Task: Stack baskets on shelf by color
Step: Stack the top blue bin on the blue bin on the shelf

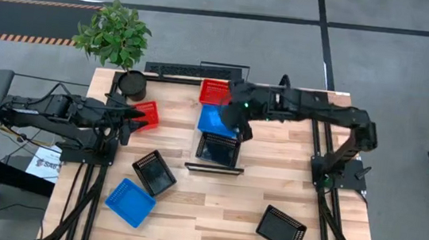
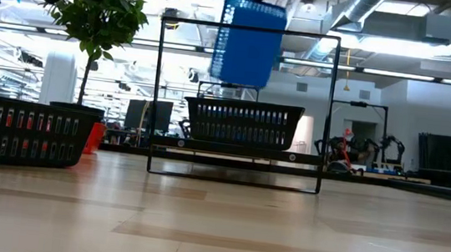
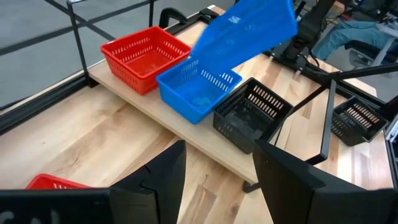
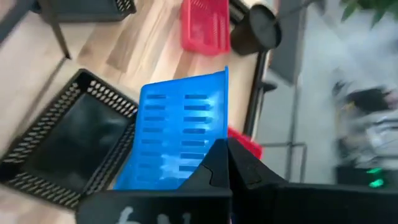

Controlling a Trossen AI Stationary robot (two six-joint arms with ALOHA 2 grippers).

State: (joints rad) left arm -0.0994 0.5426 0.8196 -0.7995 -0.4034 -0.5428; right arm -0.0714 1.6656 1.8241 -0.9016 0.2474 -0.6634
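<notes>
On the shelf (image 1: pixel 213 168) a red basket (image 1: pixel 215 92), a blue basket (image 1: pixel 211 121) and a black basket (image 1: pixel 219 148) stand in a row. My right gripper (image 1: pixel 238 125) hovers over the blue one, shut on a second blue basket (image 2: pixel 249 40), which tilts in the air (image 3: pixel 249 30). My left gripper (image 3: pixel 217 180) is open and waits at the table's left beside a red basket (image 1: pixel 148 115) on the tabletop. Another blue basket (image 1: pixel 130 201) and two black baskets (image 1: pixel 153 172) (image 1: pixel 281 228) also rest on the tabletop. My right gripper (image 4: pixel 227 165) pinches the held blue basket by one side wall near its rim (image 4: pixel 208 146), between the two shut fingers. The basket is lifted clear and steeply tilted, its slotted wall (image 4: pixel 180 130) facing the wrist camera, above the blue basket on the shelf.
A round black plant pot (image 1: pixel 132 85) with a green plant (image 1: pixel 113 31) stands at the far left corner. A black rail (image 1: pixel 176 70) runs along the far edge. The shelf's thin black frame (image 2: pixel 243 103) rises around it. Bare wood shows at the near middle (image 1: pixel 212 216).
</notes>
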